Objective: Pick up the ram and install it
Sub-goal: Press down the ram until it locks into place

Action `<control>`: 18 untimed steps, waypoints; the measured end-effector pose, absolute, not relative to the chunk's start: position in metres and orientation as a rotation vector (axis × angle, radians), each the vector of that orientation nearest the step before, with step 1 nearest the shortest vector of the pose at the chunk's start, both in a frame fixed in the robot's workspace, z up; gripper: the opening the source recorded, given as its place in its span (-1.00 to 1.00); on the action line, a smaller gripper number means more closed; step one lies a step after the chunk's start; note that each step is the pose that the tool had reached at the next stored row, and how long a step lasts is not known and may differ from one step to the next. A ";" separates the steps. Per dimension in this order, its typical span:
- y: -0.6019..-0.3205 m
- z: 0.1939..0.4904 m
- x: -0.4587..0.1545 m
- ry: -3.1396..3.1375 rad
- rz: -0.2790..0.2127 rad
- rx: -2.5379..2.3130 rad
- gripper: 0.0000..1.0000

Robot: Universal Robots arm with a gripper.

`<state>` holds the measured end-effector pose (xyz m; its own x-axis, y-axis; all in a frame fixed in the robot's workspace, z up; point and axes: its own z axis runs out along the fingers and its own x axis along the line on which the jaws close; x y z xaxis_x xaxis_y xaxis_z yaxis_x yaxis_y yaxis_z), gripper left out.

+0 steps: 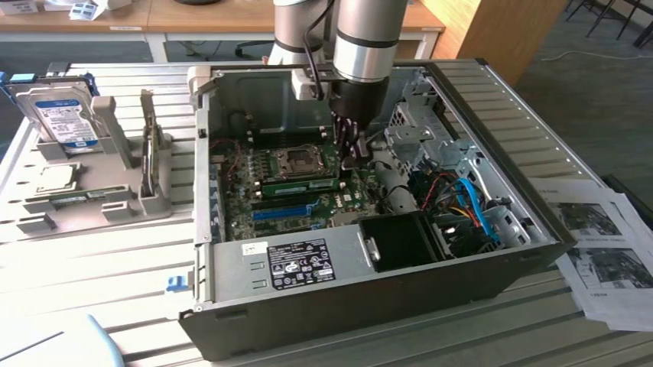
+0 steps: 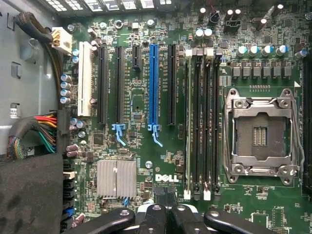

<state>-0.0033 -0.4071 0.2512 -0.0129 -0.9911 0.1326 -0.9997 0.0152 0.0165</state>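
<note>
**Closed pincer hovering beside a ram stick that is standing in its slot**

Inside the open computer case [image 1: 357, 313] on the desk [image 1: 102, 256], the ram [image 1: 301, 184] is standing on edge in a memory slot with its green face showing. In the exterior view it is sitting at six o'clock from the processor socket [image 1: 298, 159] and at twelve o'clock from the blue expansion slot [image 1: 281, 212]. The pincer [image 1: 353, 159] is hanging low over the board at about two o'clock from the stick, near it but not touching. Its fingertips [image 2: 159, 195] are pressing against each other and are carrying nothing.

Judging from this, the stick is already placed and the work in hand is seating it fully. To do that well, the closed pincer should be bearing on the stick's top edge, pushing straight down along the slot. The load should be shared between both ends so the board is not rocking or tilting. It should also be keeping clear of the open socket at twelve o'clock. Whether the end latches are gripping the stick I cannot tell.
</note>
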 end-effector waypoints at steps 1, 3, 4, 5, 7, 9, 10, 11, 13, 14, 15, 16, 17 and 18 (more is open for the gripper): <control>-0.406 0.251 -0.003 -2.160 0.124 2.129 -0.81; -0.405 0.251 -0.003 -2.159 0.124 2.129 -0.81; -0.404 0.251 -0.003 -2.159 0.124 2.129 -0.81; -0.402 0.251 -0.003 -2.159 0.124 2.129 -0.81; -0.400 0.251 -0.003 -2.160 0.124 2.129 -0.81; -0.398 0.251 -0.003 -2.159 0.124 2.129 -0.81; -0.397 0.251 -0.003 -2.159 0.124 2.130 -0.81; -0.397 0.251 -0.003 -2.159 0.124 2.130 -0.81; -0.397 0.251 -0.003 -2.162 0.118 2.133 -0.81; -0.397 0.251 -0.003 -2.167 0.109 2.137 -0.81; -0.397 0.251 -0.003 -2.172 0.098 2.142 -0.81; -0.397 0.251 -0.003 -2.176 0.090 2.147 -0.81; -0.397 0.251 -0.003 -2.178 0.086 2.148 -0.81; -0.397 0.251 -0.003 -2.178 0.086 2.148 -0.81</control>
<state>-0.0033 -0.3973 0.2510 -0.0129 -0.9952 0.0969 -0.9998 0.0146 0.0167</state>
